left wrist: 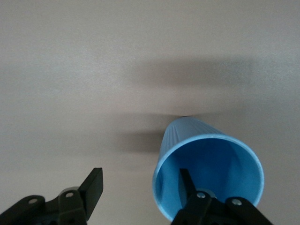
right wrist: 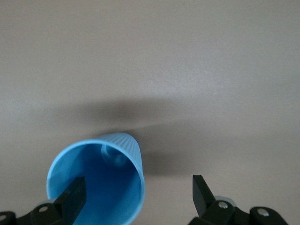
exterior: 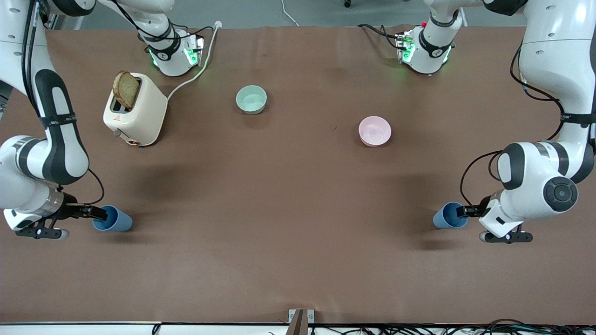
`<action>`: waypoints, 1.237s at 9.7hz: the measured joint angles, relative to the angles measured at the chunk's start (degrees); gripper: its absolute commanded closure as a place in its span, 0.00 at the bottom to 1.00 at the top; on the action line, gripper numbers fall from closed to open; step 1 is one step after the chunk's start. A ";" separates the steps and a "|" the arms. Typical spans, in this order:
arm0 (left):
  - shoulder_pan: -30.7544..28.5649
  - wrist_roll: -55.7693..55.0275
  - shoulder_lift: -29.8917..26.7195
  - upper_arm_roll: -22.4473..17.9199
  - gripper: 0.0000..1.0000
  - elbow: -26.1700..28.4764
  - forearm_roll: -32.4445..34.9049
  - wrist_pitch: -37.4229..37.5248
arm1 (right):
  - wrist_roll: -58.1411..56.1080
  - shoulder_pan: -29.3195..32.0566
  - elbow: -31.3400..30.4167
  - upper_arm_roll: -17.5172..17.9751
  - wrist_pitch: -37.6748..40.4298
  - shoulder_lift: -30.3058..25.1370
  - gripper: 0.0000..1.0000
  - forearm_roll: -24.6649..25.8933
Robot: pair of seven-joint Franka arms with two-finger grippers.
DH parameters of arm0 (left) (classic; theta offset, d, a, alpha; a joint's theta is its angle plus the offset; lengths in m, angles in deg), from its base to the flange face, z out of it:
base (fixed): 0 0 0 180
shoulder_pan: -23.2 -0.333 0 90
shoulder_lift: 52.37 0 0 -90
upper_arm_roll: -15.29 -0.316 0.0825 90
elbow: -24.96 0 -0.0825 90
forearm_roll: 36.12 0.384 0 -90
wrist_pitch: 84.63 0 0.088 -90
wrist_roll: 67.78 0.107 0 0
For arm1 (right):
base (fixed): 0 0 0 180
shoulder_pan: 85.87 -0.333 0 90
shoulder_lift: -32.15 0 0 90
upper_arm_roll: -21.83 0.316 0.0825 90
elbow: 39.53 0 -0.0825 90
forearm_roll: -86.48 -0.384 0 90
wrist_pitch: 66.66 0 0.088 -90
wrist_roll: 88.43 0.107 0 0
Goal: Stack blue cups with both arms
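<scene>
Two blue cups sit on the brown table near the front camera. One cup [exterior: 116, 219] is at the right arm's end, the other cup [exterior: 446, 216] at the left arm's end. My right gripper [exterior: 98, 214] is open at its cup's mouth. In the right wrist view [right wrist: 138, 193], one finger [right wrist: 74, 196] is inside the cup [right wrist: 101, 173] and the other is outside its wall. My left gripper [exterior: 461, 211] is open in the same way. In the left wrist view [left wrist: 139, 187], one finger [left wrist: 185, 186] is inside the cup [left wrist: 211, 159] and the other is outside.
A cream toaster [exterior: 136, 110] with a slice of toast stands toward the right arm's base, its cable running to the table's edge. A mint-green bowl [exterior: 251, 99] and a pink bowl [exterior: 375, 130] sit farther from the front camera than the cups.
</scene>
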 measured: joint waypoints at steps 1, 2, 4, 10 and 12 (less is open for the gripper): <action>0.01 -0.01 0.20 0.18 0.70 0.11 -0.58 -0.16 | -0.44 -0.01 -0.01 0.02 -0.35 0.69 0.31 -0.27; 0.03 -0.01 0.20 0.30 0.81 0.19 -1.82 -0.22 | -1.34 -0.01 -0.01 0.02 -0.53 1.01 0.49 -0.33; 0.20 -0.01 0.22 0.45 1.00 0.22 -5.19 -0.27 | -2.39 0.00 0.00 0.02 -0.60 1.19 0.87 -0.92; 1.32 -10.60 -4.91 5.11 0.99 -1.47 -6.14 4.23 | -2.71 -0.17 1.19 0.04 -0.78 1.24 1.00 -2.87; 7.73 -28.86 -7.26 9.90 0.99 -1.62 -6.12 5.52 | -2.71 -0.36 2.29 0.11 1.45 -0.42 0.99 -2.87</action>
